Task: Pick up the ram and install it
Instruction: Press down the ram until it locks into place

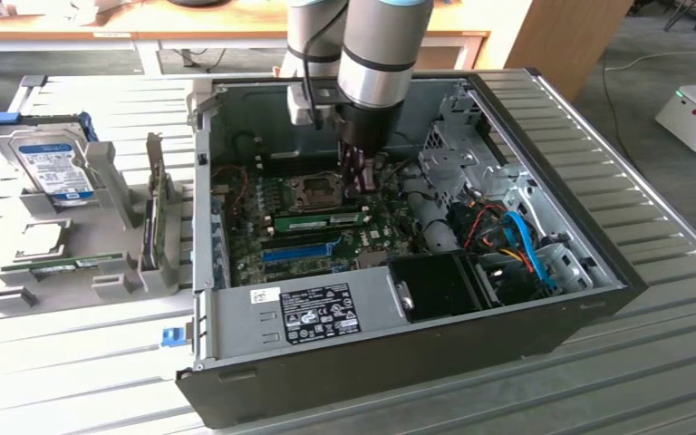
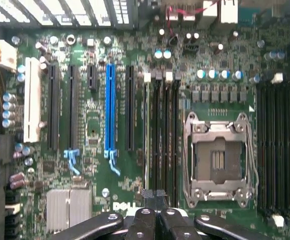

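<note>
While the arm reaches down into the open computer case on the counter, stock stands as follows, all placed from the CPU socket. Item one, end effector: black fingers pressed together with nothing seen between them, hanging just beside the socket over the bank of black memory slots. Item two, the ram: long green stick, lying just beside the socket on the side nearer the blue slot strip, apparently standing on edge in a slot; whether the fingertips touch it I cannot tell. Handling, as judged: light, thin and stiff, but brittle if bent, with chips and contacts best left untouched. Hold it by the two long faces near mid-length or by the short ends, keep it square to the slot, and press evenly from above. Item three, hard drive: silver with a blue-white label, upright in a grey holder, well apart from the socket and outside the case.
</note>
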`<state>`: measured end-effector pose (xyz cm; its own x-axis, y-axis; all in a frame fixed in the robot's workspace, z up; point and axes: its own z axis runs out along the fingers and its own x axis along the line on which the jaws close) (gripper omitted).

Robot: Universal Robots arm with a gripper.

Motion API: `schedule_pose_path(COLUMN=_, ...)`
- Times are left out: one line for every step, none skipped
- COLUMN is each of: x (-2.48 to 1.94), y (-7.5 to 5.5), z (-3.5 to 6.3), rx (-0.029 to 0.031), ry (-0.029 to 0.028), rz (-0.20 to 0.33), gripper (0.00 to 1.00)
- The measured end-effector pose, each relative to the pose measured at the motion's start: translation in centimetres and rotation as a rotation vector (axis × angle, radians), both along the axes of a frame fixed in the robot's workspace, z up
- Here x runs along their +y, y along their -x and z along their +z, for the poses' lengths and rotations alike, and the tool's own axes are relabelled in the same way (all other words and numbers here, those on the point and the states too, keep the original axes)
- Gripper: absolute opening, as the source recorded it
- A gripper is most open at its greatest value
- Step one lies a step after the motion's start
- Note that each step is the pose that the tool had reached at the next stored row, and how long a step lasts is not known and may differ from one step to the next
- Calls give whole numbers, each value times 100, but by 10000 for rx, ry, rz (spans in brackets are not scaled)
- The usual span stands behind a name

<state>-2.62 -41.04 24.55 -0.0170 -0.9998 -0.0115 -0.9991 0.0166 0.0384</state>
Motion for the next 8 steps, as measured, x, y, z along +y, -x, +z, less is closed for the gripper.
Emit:
schedule_pose_path(x=0, y=26, z=0, rx=1, ry=1, rz=-1, gripper=11)
schedule_pose_path(x=0, y=50, z=0, rx=0, ry=0, rz=0, gripper=11)
schedule_pose_path(x=0, y=74, z=-1, rx=1, ry=0, rz=0, gripper=11)
schedule_pose_path(x=0, y=97, z=-1, rx=0, ry=0, rz=0, gripper=11)
schedule_pose_path(x=0, y=121, z=-1, rx=0, ry=0, rz=0, gripper=11)
schedule_pose_path(x=0, y=146, z=-1, rx=0, ry=0, rz=-1, gripper=11)
schedule_pose_path(x=0, y=172, z=-1, rx=0, ry=1, rz=-1, gripper=11)
schedule_pose_path(x=0, y=194, z=-2, rx=0, ry=0, rz=0, gripper=11)
